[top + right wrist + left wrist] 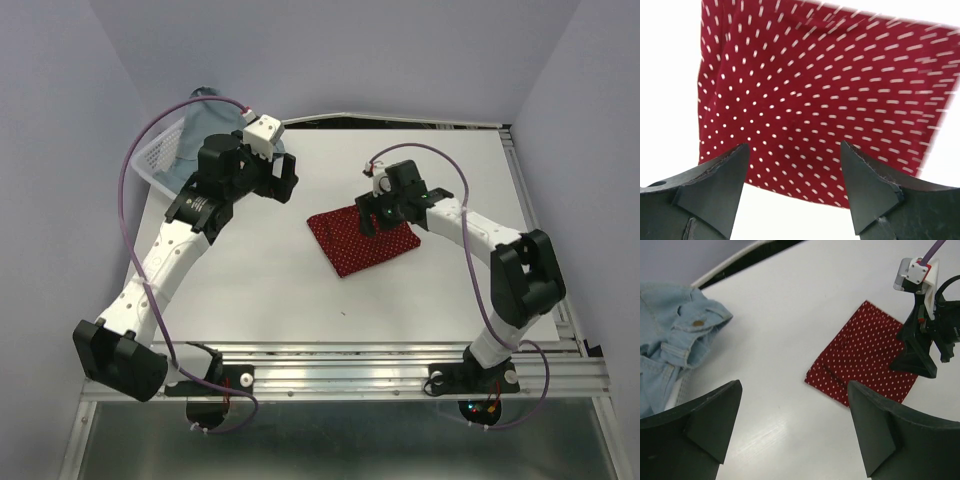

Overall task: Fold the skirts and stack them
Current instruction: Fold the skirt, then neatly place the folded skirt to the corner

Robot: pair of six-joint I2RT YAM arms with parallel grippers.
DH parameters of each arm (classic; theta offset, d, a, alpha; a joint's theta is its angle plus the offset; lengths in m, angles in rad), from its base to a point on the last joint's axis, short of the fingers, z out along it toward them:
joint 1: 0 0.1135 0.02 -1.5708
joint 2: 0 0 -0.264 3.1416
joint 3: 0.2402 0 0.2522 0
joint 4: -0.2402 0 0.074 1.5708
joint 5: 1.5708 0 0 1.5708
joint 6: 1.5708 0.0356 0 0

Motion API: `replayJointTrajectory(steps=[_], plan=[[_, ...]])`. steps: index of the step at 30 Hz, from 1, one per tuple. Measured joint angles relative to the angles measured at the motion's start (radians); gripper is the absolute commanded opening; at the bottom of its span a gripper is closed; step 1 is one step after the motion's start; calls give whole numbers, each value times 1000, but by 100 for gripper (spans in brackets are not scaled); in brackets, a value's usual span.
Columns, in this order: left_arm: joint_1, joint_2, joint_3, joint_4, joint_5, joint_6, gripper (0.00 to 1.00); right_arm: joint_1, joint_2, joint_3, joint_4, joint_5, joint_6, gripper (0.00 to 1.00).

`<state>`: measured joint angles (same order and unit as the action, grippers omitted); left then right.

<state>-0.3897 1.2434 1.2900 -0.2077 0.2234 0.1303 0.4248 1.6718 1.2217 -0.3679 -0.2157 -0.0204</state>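
The dark red, white-dotted cloth skirt (360, 240) lies folded flat on the white worktop (260, 290), right of its middle. The right end effector (377, 218) hangs just above the far part of this skirt. The light blue denim skirt (183, 150) sits bunched in the white plastic mesh basket (150, 162) at the worktop's far left corner, well apart from the folded one. The left end effector (283, 178) hovers between the two skirts, nearer the basket.

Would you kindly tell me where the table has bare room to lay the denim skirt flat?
Widest bare table runs from the red dotted skirt to the near rail; the far right corner beyond the right fingers is also free. Crowded: far left, where basket, denim skirt and left arm meet.
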Motion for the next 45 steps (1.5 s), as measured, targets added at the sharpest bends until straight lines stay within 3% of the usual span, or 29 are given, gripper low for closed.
replayJointTrajectory(steps=[7,12,17,22,26,30,45], plan=[[17,96,-19,-134,-24,-1,98,102,209,32,-34,100,-6,80],[20,96,-28,-157,-27,-4,99,91,243,56,-23,214,16,83],[26,96,-28,-159,-29,-3,98,-50,233,23,32,225,35,84],[29,98,-39,-156,-30,-3,98,-358,158,-93,92,230,-3,84],[32,119,-40,-156,-26,-5,98,-532,129,-133,101,217,-50,83],[32,144,-40,-156,-17,-7,98,-602,126,-136,103,190,-104,83],[68,169,-26,-198,26,3,98,-689,142,-114,97,137,-248,84]])
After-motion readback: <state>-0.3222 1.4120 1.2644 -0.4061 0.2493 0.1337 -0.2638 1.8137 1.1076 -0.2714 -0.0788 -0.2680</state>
